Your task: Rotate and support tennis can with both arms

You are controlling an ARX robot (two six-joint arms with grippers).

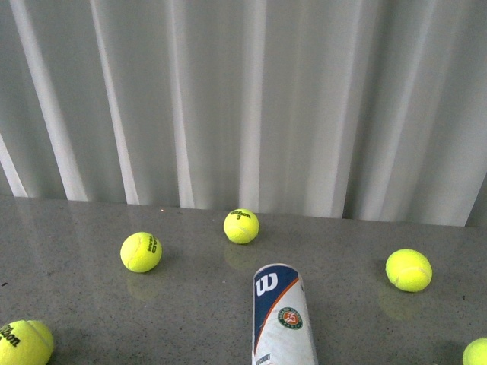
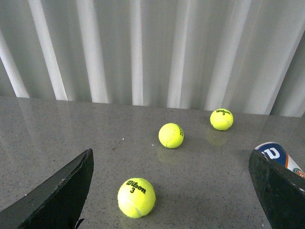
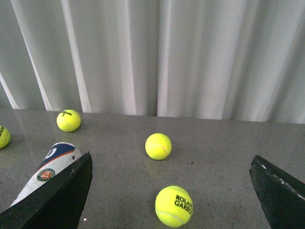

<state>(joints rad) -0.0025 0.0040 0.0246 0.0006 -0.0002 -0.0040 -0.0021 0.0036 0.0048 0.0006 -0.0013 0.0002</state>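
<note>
Front view: you have the tennis can point(image 1: 281, 319) lying flat on the bench point(image 1: 76, 289), low centre, far end toward the curtain point(image 1: 243, 99), W label up. Loose balls point(image 1: 241, 226) lie around it, all apart from it.

Left wrist view: left jaws wide, gripping nothing. The can's end point(image 2: 274, 153) pokes out past one finger point(image 2: 281, 191), outside the gap. A Wilson ball point(image 2: 136, 197) sits on the bench between the fingers.

Right wrist view: right jaws wide, also gripping nothing. The can point(image 3: 47, 171) runs behind one finger point(image 3: 57, 195), again outside the gap. A Roland Garros ball point(image 3: 174, 206) lies in the gap.
</note>
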